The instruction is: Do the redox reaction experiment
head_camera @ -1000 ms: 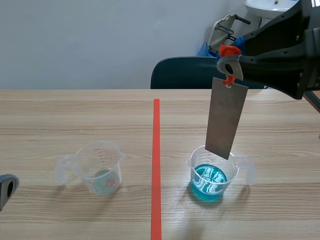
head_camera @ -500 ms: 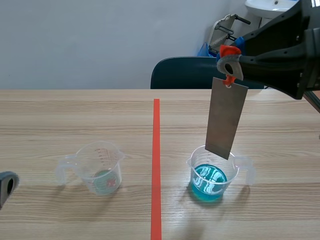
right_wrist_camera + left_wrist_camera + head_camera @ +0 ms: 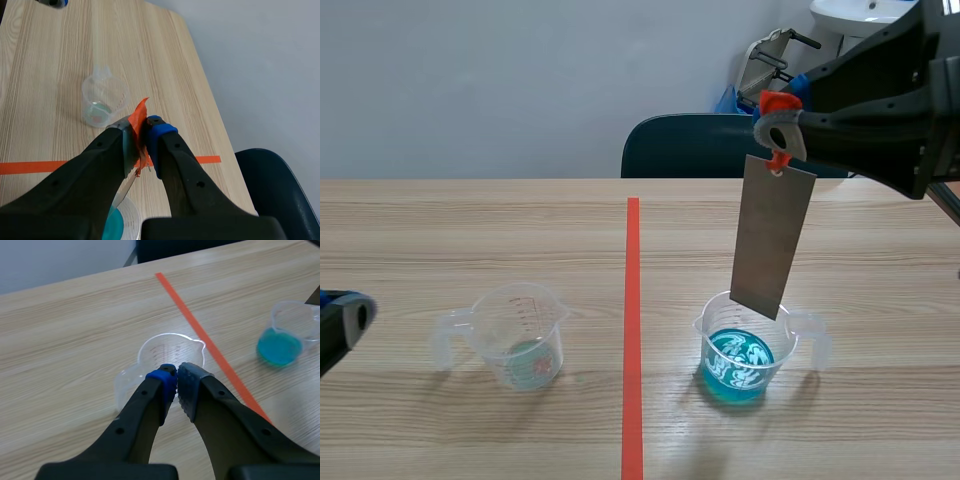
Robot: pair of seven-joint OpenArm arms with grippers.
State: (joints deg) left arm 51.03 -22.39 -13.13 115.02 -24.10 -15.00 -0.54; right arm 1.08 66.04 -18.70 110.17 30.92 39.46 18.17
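Scene view: the right gripper (image 3: 775, 128) clamps the orange tab (image 3: 777, 100) of a grey metal strip (image 3: 772, 240), which hangs at the mouth of the blue-liquid beaker (image 3: 745, 350). The clear beaker (image 3: 520, 335) stands at its 9 o'clock, across the tape line (image 3: 632, 330).

Left wrist view: the left gripper (image 3: 176, 385) is closed on nothing, the clear beaker (image 3: 170, 352) just ahead at 12 o'clock.

Right wrist view: the right gripper's fingers (image 3: 159, 142) pinch the tab (image 3: 139, 112), with the blue-liquid beaker (image 3: 117, 222) beneath.

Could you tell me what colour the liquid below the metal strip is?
Turquoise-blue liquid, clearest in the scene view.
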